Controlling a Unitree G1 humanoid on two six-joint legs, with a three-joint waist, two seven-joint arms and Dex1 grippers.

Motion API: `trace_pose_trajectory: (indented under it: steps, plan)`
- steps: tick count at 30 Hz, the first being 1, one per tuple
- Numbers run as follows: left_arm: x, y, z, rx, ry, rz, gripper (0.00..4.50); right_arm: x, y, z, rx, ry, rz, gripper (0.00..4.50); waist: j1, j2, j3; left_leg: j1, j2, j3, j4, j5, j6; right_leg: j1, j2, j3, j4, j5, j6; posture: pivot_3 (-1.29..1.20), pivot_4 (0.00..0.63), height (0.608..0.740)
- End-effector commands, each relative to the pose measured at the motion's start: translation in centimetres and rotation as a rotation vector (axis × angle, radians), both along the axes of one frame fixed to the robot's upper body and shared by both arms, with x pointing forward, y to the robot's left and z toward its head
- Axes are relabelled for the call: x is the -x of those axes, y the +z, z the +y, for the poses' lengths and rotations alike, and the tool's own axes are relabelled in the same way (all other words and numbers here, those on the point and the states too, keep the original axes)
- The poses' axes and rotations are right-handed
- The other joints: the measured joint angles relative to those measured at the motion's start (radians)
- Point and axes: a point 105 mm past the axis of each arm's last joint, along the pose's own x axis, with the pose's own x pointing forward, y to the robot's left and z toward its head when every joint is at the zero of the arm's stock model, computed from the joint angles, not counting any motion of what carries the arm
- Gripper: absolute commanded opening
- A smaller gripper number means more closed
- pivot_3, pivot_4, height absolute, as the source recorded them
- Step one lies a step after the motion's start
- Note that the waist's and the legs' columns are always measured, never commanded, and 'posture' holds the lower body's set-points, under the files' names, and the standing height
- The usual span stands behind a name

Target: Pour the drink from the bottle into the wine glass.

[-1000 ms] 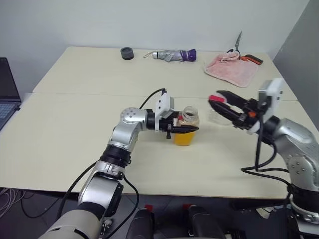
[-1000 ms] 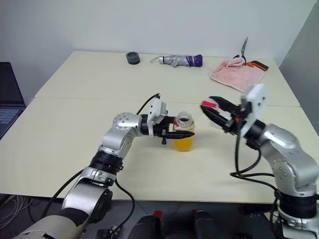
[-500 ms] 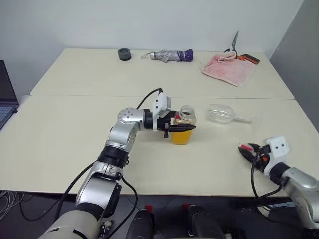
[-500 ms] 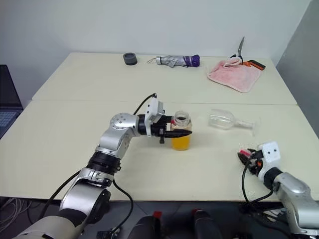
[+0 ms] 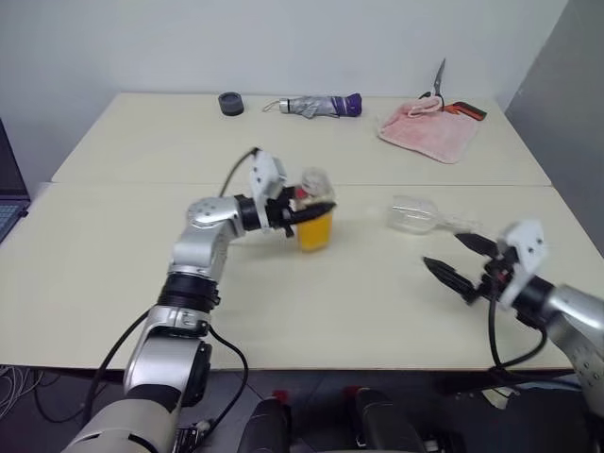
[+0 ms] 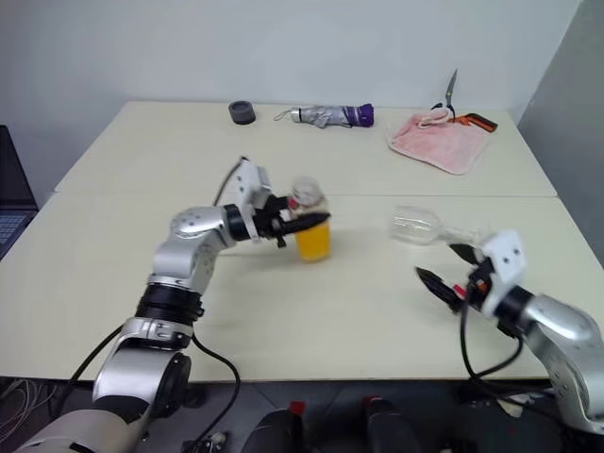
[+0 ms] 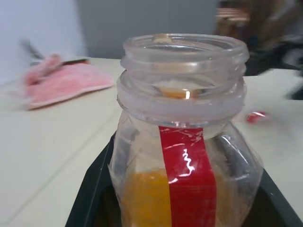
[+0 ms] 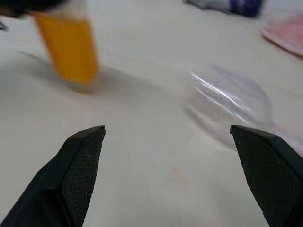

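The bench (image 5: 113, 283) carries everything, and the biggest change is on the robot's right: the right arm, raised beside the bottle a second ago with a red cap in its fingers, dropped low near the front edge and now sits level well above the surface; its right end effector (image 5: 461, 260) has gone from pinching to fully spread and grasps nothing, pointed at the wine glass (image 5: 415, 214); the glass lies on its side, bowl toward the bottle and stem toward the right edge, so I judge it must be stood upright before any pouring, and this open approach looks like the start of that; the left arm has swung the bottle (image 5: 314, 208) toward the robot's left, away from the glass; the left end effector (image 5: 307, 211) is clenched on the bottle's body, which stays upright with its mouth uncapped; the drink (image 5: 314, 231) fills only its lower part; a small red bit, likely the cap, shows blurred on the bench in the left wrist view; open room is wide across the middle and front; the towel (image 5: 425, 132), scissors (image 5: 451, 99), umbrella (image 5: 311, 106) and dark roll (image 5: 229, 102) sit well apart along the far edge; the glass lies nearer the right edge, with some margin
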Motion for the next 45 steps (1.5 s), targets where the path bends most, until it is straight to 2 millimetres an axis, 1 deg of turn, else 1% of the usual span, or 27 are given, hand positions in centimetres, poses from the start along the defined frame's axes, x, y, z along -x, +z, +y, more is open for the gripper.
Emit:
trace_pose_trajectory:
  steps: [1,3,5,6,8,11,14,18,24,26,31,32,33,39,41,45]
  plan:
    - [-1.5,1.5,3.6,0.037,0.218,-0.057,1.77,-0.2,1.6,4.9,0.001,0.189,-0.032,4.50,-0.001,0.000,0.000,0.000,0.000,0.000,0.000,0.000,0.000,0.000,0.000,0.000,0.000,0.000,0.000,0.00,0.150,0.740]
    - [-2.0,1.5,4.7,0.039,0.292,-0.062,1.77,-0.7,2.0,6.4,0.015,0.227,-0.044,4.50,0.000,0.000,0.000,-0.001,0.000,-0.001,0.001,0.000,0.000,0.000,0.000,-0.001,0.000,0.000,0.000,0.00,0.150,0.740]
    - [-2.7,1.7,7.0,0.057,0.424,-0.069,1.77,-1.7,2.4,8.4,0.019,0.266,-0.060,4.50,0.005,-0.001,0.000,-0.003,-0.001,-0.001,0.001,0.000,0.000,-0.001,-0.002,-0.002,-0.001,0.000,0.000,0.00,0.150,0.740]
    - [-3.1,1.7,8.7,0.069,0.517,-0.070,1.77,-2.3,2.6,9.8,0.015,0.288,-0.068,4.50,0.006,-0.001,0.000,-0.003,-0.001,-0.001,0.001,0.000,0.000,-0.001,-0.003,-0.002,-0.001,0.000,0.000,0.00,0.150,0.740]
    - [-3.4,1.6,11.0,0.084,0.643,-0.071,1.77,-3.1,2.8,12.0,0.020,0.320,-0.082,4.50,0.006,-0.001,0.000,-0.003,-0.001,-0.001,0.001,0.000,0.000,-0.002,-0.005,-0.003,-0.001,0.000,0.000,0.00,0.150,0.740]
    - [-3.4,1.4,13.1,0.089,0.748,-0.073,1.77,-3.8,2.9,14.2,0.031,0.353,-0.083,4.50,0.010,-0.001,0.000,-0.004,-0.001,-0.002,0.000,0.000,0.000,-0.003,-0.006,-0.004,0.000,0.000,-0.001,0.00,0.150,0.740]
    - [-3.5,1.2,14.7,0.100,0.833,-0.070,1.77,-4.6,2.6,15.4,0.042,0.357,-0.080,4.50,0.019,-0.001,0.000,-0.005,0.000,-0.002,0.000,0.000,0.000,-0.004,-0.008,-0.004,0.000,0.000,-0.001,0.00,0.150,0.740]
    - [-3.6,0.8,15.4,0.117,0.882,-0.052,1.77,-5.2,2.5,16.0,0.056,0.344,-0.084,4.50,0.024,-0.002,-0.001,-0.006,-0.001,-0.003,0.001,0.000,0.000,-0.004,-0.010,-0.005,0.000,0.000,-0.001,0.00,0.150,0.740]
    - [-3.9,-0.4,15.4,0.153,0.899,0.002,1.77,-5.4,3.0,16.6,0.046,0.345,-0.105,4.50,0.019,-0.002,-0.001,-0.005,-0.001,-0.002,0.001,0.000,0.000,-0.004,-0.009,-0.005,0.001,0.001,-0.001,0.00,0.150,0.740]
    - [-3.9,-0.7,15.5,0.173,0.907,0.019,2.49,-5.4,3.2,16.7,0.040,0.341,-0.114,4.50,0.019,-0.002,-0.001,-0.004,-0.001,-0.003,0.001,0.000,0.000,-0.004,-0.008,-0.005,0.001,0.001,-0.001,0.00,0.150,0.740]
    - [-3.7,-1.1,15.2,0.172,0.896,0.024,4.01,-5.1,3.8,16.8,0.025,0.342,-0.134,4.50,0.018,-0.002,-0.001,-0.005,-0.001,-0.002,0.001,0.000,0.000,-0.004,-0.008,-0.005,0.001,0.001,-0.001,0.00,0.150,0.740]
    - [-3.7,-1.2,15.2,0.171,0.894,0.023,4.30,-5.1,3.8,16.8,0.025,0.342,-0.134,4.50,0.018,-0.002,-0.001,-0.005,-0.001,-0.002,0.001,0.000,0.000,-0.004,-0.008,-0.005,0.001,0.001,-0.001,0.00,0.150,0.740]
    - [-3.7,-1.2,15.1,0.171,0.894,0.023,4.48,-5.1,3.7,16.8,0.026,0.342,-0.133,4.50,0.018,-0.002,-0.001,-0.005,-0.001,-0.002,0.001,0.000,0.000,-0.004,-0.008,-0.005,0.001,0.001,-0.001,0.00,0.150,0.740]
    - [-3.0,-1.9,14.7,0.149,0.894,0.001,4.48,-4.8,2.8,15.8,0.053,0.319,-0.139,4.50,0.017,-0.002,-0.001,-0.005,-0.001,-0.003,0.001,0.000,0.000,-0.004,-0.008,-0.005,0.001,0.001,-0.001,0.00,0.150,0.740]
    - [-2.6,-1.9,14.6,0.162,0.885,-0.020,4.48,-4.5,2.5,15.3,0.056,0.310,-0.148,4.50,0.018,-0.002,-0.001,-0.005,-0.001,-0.003,0.000,0.000,0.000,-0.004,-0.009,-0.005,0.001,0.001,-0.001,0.00,0.150,0.740]
    - [-1.4,-2.8,15.1,0.156,0.925,-0.034,4.48,-3.5,2.0,13.6,0.060,0.297,-0.179,4.50,0.017,-0.002,-0.001,-0.005,0.000,-0.003,0.000,0.000,0.000,-0.004,-0.009,-0.005,0.001,0.001,-0.001,0.00,0.150,0.740]
